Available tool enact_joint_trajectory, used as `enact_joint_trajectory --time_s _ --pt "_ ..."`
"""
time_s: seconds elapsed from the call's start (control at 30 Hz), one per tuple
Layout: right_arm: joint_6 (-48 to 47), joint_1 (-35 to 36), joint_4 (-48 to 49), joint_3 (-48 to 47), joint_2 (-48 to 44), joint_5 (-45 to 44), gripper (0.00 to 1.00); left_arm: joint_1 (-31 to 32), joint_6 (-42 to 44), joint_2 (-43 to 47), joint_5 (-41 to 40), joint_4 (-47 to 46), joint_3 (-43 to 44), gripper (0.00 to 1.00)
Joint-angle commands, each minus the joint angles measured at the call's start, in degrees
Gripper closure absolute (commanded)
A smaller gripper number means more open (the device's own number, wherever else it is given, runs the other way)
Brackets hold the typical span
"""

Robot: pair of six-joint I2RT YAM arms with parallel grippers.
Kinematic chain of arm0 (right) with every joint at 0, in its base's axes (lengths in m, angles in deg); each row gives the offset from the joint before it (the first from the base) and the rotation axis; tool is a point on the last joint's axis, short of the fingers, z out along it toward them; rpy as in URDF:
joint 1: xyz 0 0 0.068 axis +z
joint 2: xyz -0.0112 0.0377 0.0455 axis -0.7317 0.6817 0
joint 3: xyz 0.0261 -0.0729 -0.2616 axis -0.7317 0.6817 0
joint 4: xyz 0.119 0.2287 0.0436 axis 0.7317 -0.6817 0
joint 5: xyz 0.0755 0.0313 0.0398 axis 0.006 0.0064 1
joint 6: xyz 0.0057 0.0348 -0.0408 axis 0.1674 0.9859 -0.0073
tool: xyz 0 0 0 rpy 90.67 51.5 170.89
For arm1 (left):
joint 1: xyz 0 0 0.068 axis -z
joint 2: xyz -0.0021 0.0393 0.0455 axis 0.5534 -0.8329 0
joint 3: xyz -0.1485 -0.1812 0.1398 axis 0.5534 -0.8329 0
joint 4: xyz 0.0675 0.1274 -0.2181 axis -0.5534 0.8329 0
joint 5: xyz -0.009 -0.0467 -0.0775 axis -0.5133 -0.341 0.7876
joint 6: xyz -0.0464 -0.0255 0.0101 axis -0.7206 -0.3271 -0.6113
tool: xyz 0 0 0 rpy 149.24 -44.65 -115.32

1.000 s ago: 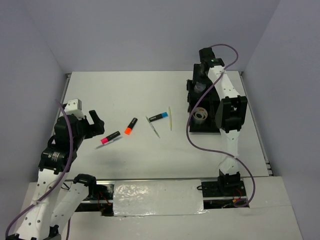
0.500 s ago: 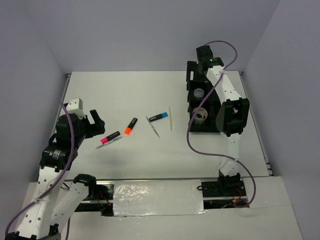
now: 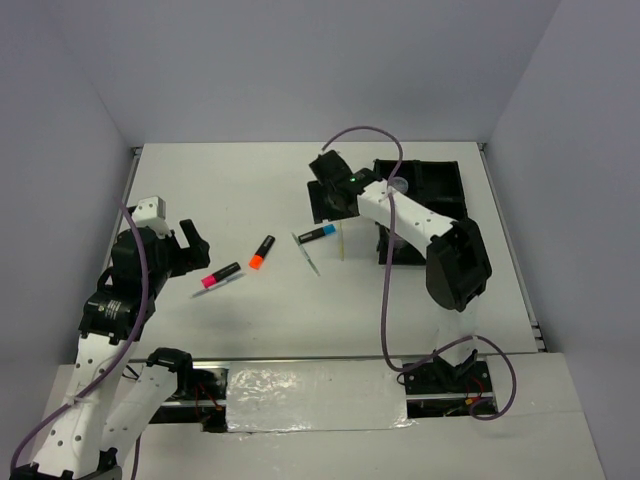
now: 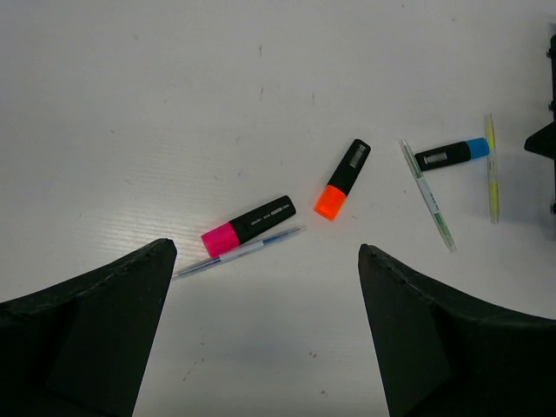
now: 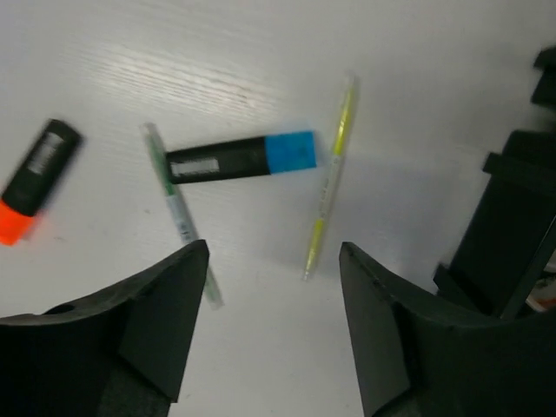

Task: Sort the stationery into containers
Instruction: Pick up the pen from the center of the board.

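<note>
Three short black markers lie on the white table: pink-ended (image 3: 220, 274) (image 4: 248, 226), orange-ended (image 3: 262, 251) (image 4: 342, 179) and blue-ended (image 3: 317, 233) (image 5: 241, 157). A thin blue pen (image 4: 239, 252) lies beside the pink one. A green stick (image 3: 306, 253) (image 5: 178, 208) and a yellow stick (image 3: 340, 237) (image 5: 328, 187) flank the blue marker. The black tray (image 3: 440, 180) (image 5: 512, 226) stands at the right. My right gripper (image 3: 330, 195) (image 5: 274, 248) hovers open and empty above the blue marker and sticks. My left gripper (image 3: 190, 240) (image 4: 265, 252) is open and empty, just left of the pink marker.
The right arm's links (image 3: 455, 260) cross over the tray's near half and hide what lies there. Grey walls close in the table at the back and both sides. Both arm bases stand at the near edge.
The right arm has swung left from above the tray to above the blue marker and sticks. The left arm has hardly moved. No item has shifted.
</note>
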Motion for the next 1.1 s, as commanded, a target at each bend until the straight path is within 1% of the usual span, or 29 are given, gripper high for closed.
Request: enact_joint_trajectory --time_s 0.0,0.13,0.2,0.33,0.43,0.63,0.7,0.73,0.77,0.8,0.83,0.9,1.07 --pt "4.44 -1.99 3.01 3.02 0.06 -1.92 0.33 0.24 1.38 0.43 0.75 -2.63 0.3 0.01" --pt "3.39 -2.17 2.75 4.78 2.69 -2.54 0.38 0.24 1.47 0.52 0.92 -2.63 0.38 0.01" --pt "2.86 -2.52 3.88 6.0 3.13 -1.49 0.38 0.24 1.55 0.43 1.19 -2.63 0.47 0.01" --pt "1.98 -3.83 4.15 5.93 6.38 0.97 0.45 0.24 1.55 0.17 0.93 -2.54 0.47 0.01" --pt "1.19 -4.27 4.41 6.1 8.14 1.06 0.48 0.24 1.47 0.25 0.66 -2.36 0.56 0.0" --pt "0.84 -5.94 5.47 7.68 9.46 2.11 0.51 0.24 1.29 0.52 0.31 -2.19 0.56 0.01" --pt "0.31 -6.56 5.82 8.38 9.73 3.43 0.58 0.24 1.38 0.26 0.48 -2.28 0.65 0.01" --pt "0.22 -6.65 5.73 8.47 9.82 3.7 0.63 0.33 1.38 0.08 0.4 -2.28 0.56 0.01" --pt "-0.04 -6.74 5.65 8.47 9.99 3.7 0.72 0.24 1.38 0.08 0.4 -2.28 0.65 0.01" --pt "-0.04 -6.74 5.56 8.47 10.25 3.7 0.84 0.24 1.38 0.08 0.4 -2.19 0.65 0.01" --pt "-0.04 -6.74 5.47 8.47 10.43 3.79 0.83 0.24 1.38 0.08 0.4 -2.19 0.65 0.01" --pt "-0.31 -6.74 4.77 8.21 10.87 3.96 0.78 0.24 1.38 0.25 0.31 -2.19 0.65 0.01" --pt "-0.75 -7.61 4.94 9.26 11.13 4.75 0.79 0.24 1.29 0.43 -0.04 -2.19 0.56 0.01"
